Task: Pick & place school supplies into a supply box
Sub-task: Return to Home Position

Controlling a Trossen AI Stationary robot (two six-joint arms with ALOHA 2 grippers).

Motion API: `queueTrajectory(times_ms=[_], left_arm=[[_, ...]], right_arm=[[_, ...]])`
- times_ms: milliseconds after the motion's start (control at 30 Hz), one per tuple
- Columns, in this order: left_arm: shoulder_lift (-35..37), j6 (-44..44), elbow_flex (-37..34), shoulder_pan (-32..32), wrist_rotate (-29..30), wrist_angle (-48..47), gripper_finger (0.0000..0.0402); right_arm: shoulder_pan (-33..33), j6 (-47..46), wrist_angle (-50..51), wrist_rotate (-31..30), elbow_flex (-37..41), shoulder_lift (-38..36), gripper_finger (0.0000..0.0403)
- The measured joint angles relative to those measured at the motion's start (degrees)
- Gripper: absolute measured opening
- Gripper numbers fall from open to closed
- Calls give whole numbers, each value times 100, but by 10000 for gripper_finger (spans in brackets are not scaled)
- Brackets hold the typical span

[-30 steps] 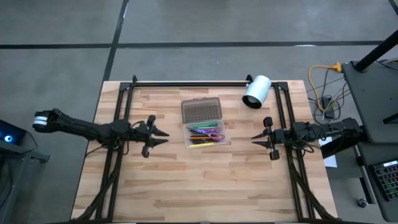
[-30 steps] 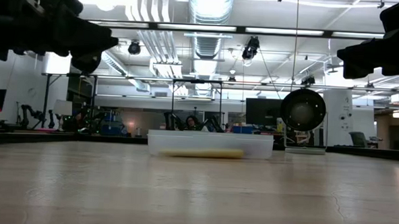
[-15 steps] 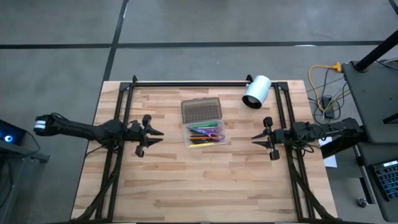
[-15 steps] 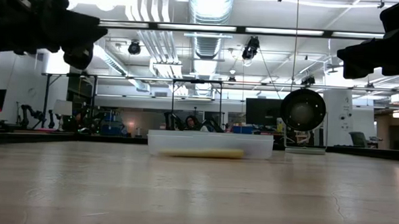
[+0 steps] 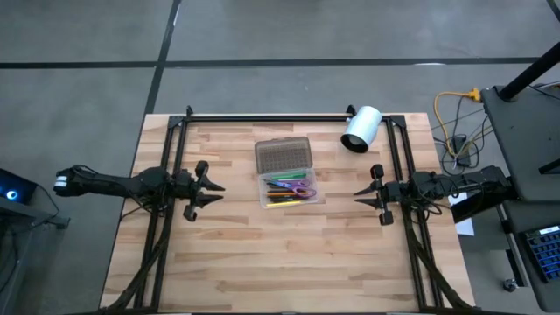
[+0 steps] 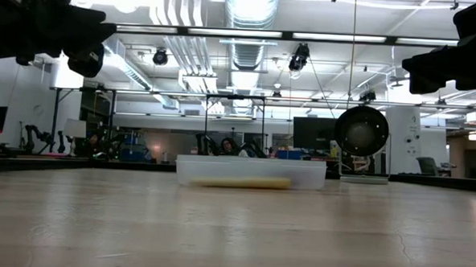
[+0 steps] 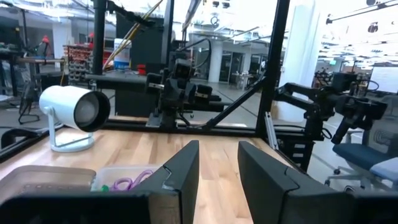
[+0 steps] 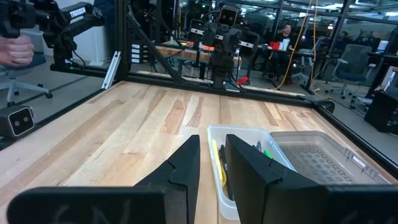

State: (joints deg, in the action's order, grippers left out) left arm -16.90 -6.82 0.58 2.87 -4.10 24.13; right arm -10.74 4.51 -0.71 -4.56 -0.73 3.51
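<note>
Supply box (image 5: pixel 262 199) sits mid-table (image 5: pixel 289 254), grey lid (image 5: pixel 284 156) on its far side. Left gripper (image 5: pixel 219 186) hovers left of it and right gripper (image 5: pixel 357 194) right, both well apart, fingers slightly parted, empty. Pens (image 5: pixel 282 185) and purple scissors (image 5: pixel 302 192) lie inside.

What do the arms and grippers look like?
Both arms are slim, black, jointed tubes. The left gripper and right gripper each carry two dark wedge-shaped fingers flanked by round black knobs. The left arm has a white band near its rear end.
</note>
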Motion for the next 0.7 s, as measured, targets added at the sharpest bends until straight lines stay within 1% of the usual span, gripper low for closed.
queueTrajectory(times_ms=[367,467,567,700], left_arm=[[1221,12,-2,-2,64,-1162,96],[1507,-30,-2,-2,214,-1544,96],[1685,-34,-2,-2,351,-1908,96],[1651,-55,8,-2,465,-2070,96]], right_arm=[[0,0,0,0,0,0,68],[0,0,0,0,0,0,68],[0,1,0,0,0,0,68],[2,0,-2,0,0,2,68]])
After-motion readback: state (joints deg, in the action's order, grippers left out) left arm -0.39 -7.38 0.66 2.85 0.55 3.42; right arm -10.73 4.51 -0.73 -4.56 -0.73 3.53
